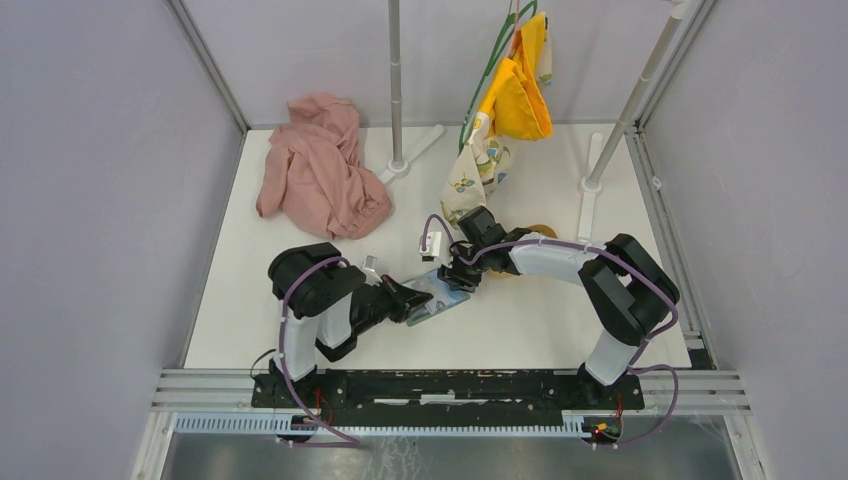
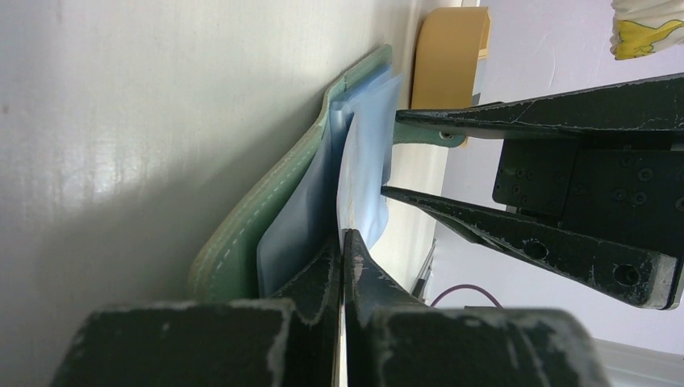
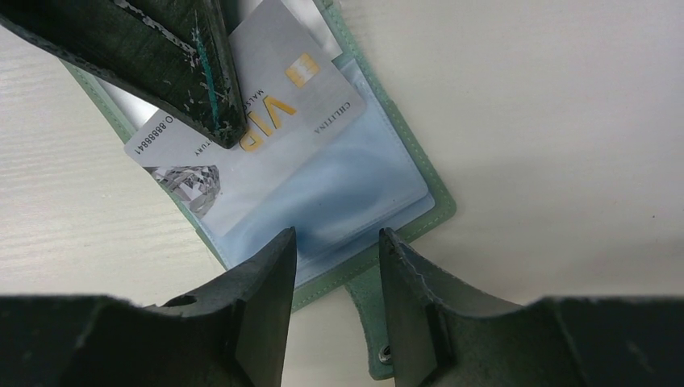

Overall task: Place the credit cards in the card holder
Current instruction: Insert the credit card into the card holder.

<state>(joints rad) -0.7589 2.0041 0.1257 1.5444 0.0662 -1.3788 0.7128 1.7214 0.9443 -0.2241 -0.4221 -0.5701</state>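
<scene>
Credit card, apparently half in card holder, legible only from right wrist

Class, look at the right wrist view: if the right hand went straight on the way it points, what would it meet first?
Most likely the card holder, its clear sleeve lying open just ahead of the right hand; the pale card sits further on. Depth is unclear.

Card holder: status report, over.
Left gripper shut on a card holder sleeve. Right gripper open above it. White card skewed, not fully seated. Nothing blocking.
</scene>
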